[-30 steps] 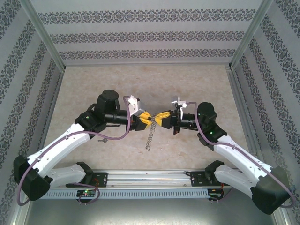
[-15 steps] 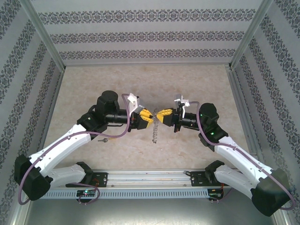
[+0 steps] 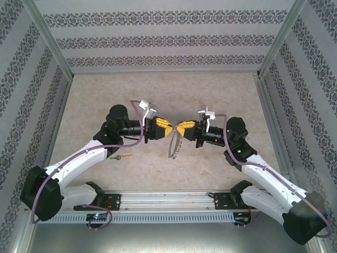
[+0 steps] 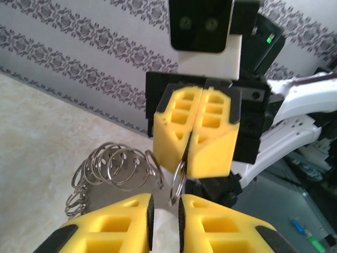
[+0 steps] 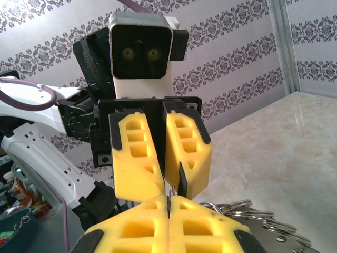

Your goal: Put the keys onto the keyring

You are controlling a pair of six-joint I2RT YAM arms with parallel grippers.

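Yellow right fingers (image 5: 168, 213) were fully closed, pinching the end loop of the keyring (image 4: 113, 168); the wire ran straight out of their seam. Opposite, tip to tip, the left fingers (image 4: 145, 211) stood a narrow slit apart, with that same end loop dipping into the slit. Couldn't tell whether their pads touched the wire.

The rest of the keyring, a coil of grey loops, hung below the two tips at mid-frame in the top view. Whether its bottom end met the counter (image 3: 210, 95) was unclear.

Lower left of the tips, the key (image 3: 124, 156) lay on the counter beside the left arm, well apart from the keyring and held by nothing.

Progress read: keyring was up and presented, nothing threaded. Left to do: fetch the key and work it onto the loop.
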